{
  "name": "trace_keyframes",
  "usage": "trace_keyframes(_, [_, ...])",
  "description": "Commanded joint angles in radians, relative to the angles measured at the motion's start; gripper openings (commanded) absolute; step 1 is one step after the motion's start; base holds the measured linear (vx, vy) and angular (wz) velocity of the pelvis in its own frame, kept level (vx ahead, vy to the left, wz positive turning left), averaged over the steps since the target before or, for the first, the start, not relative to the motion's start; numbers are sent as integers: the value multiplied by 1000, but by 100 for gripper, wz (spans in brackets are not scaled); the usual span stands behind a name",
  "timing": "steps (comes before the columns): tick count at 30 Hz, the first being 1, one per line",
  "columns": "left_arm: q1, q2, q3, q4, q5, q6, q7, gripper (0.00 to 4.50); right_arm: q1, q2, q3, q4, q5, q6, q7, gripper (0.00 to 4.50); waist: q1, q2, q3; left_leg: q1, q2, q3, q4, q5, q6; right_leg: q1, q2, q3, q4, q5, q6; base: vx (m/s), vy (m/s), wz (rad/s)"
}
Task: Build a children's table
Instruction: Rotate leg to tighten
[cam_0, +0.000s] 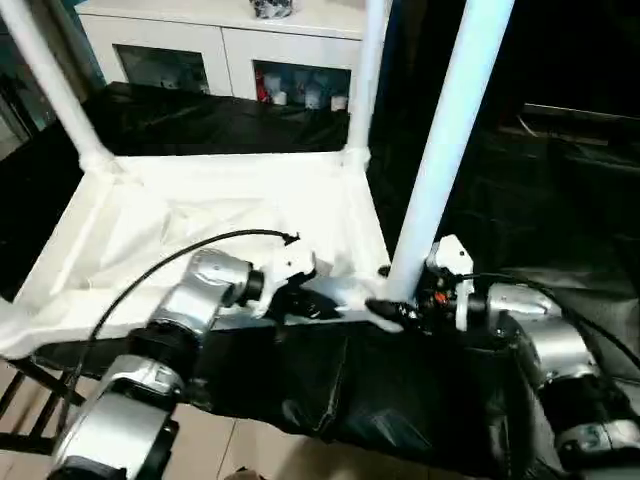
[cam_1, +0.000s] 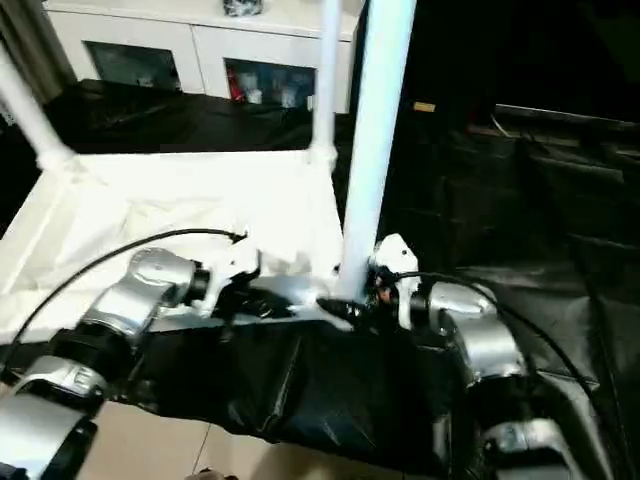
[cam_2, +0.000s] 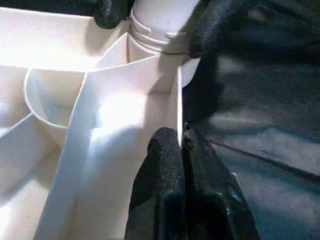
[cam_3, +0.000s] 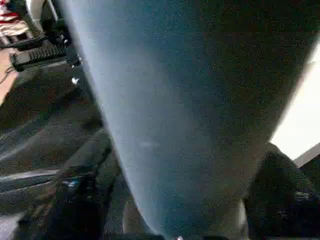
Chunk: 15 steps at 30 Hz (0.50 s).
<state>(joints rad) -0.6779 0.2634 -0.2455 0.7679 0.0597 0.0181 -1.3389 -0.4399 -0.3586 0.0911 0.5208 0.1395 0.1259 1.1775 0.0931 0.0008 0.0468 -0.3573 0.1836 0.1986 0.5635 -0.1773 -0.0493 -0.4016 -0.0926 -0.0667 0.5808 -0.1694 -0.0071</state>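
Observation:
The white tabletop (cam_0: 200, 220) lies upside down on the black-covered work table, ribs facing up. Upright legs stand in its far left socket (cam_0: 45, 80) and far right socket (cam_0: 365, 80). A third leg (cam_0: 450, 130) rises from the near right corner socket. My right gripper (cam_0: 395, 312) is shut around this leg's base; in the left wrist view its black fingers (cam_2: 215, 25) flank the leg's ringed end (cam_2: 160, 25). My left gripper (cam_0: 300, 300) is shut on the tabletop's near rim, its fingers (cam_2: 165, 175) pinching the thin wall (cam_2: 177, 100) beside that corner.
The black work table (cam_0: 400, 390) ends just in front of my arms, with pale floor (cam_0: 230, 440) below. A white glass-door cabinet (cam_0: 230, 50) stands behind the table. Dark covered surfaces (cam_0: 570, 180) stretch to the right.

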Motion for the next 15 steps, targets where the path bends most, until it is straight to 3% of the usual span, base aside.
trace_keyframes(1, [-18, -18, -33, 3, -31, -9, -67, 0, -21, 2, 65, 33, -1, 17, 82, 306, 6, -14, -60, 8, 53, -16, -55, -202, 78, 48, -63, 39, -56, -219, -256, 0, 0, 0])
trace_keyframes(7, [-39, -9, -38, 31, -25, -22, -102, 0, -39, -3, 92, 69, -3, 23, 164, 261, 13, -16, -62, 7, 52, -15, -52, -177, 84, 50, -64, 40, -52, -187, -262, 0, 0, 0])
trace_keyframes(15, [-52, -9, -32, 57, -22, -25, -104, 0, -61, 15, 103, 114, 5, 21, 203, 258, 16, -15, -62, 7, 53, -16, -51, -185, 76, 51, -64, 39, -51, -193, -268, 0, 0, 0])
